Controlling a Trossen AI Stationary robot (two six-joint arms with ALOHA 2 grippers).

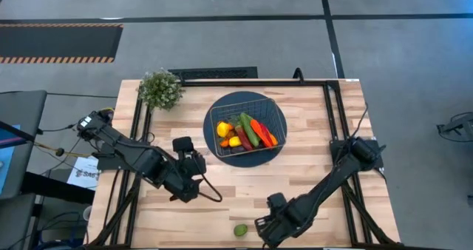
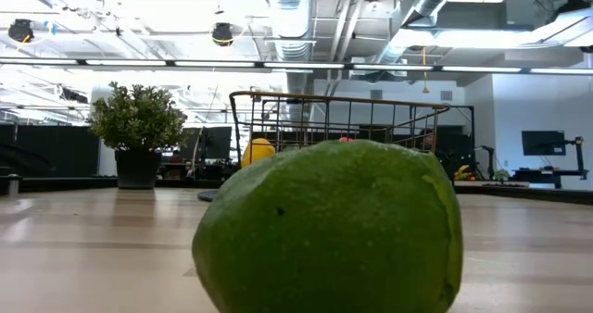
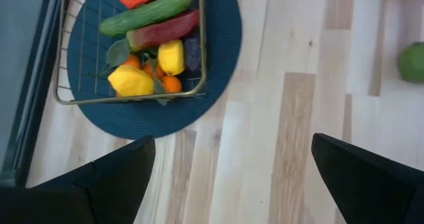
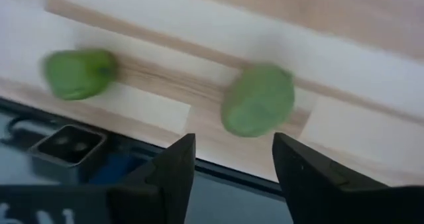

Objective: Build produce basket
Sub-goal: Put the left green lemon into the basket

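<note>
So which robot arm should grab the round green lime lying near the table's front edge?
The right. Its open right gripper is right beside the round green lime. The open left gripper is farther off, nearer the square wire-mesh basket of produce.

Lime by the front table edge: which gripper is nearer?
Right. The right gripper sits just beside the lime, fingers open, not touching. The left gripper is farther off, up-table between the lime and the basket, also open.
</note>
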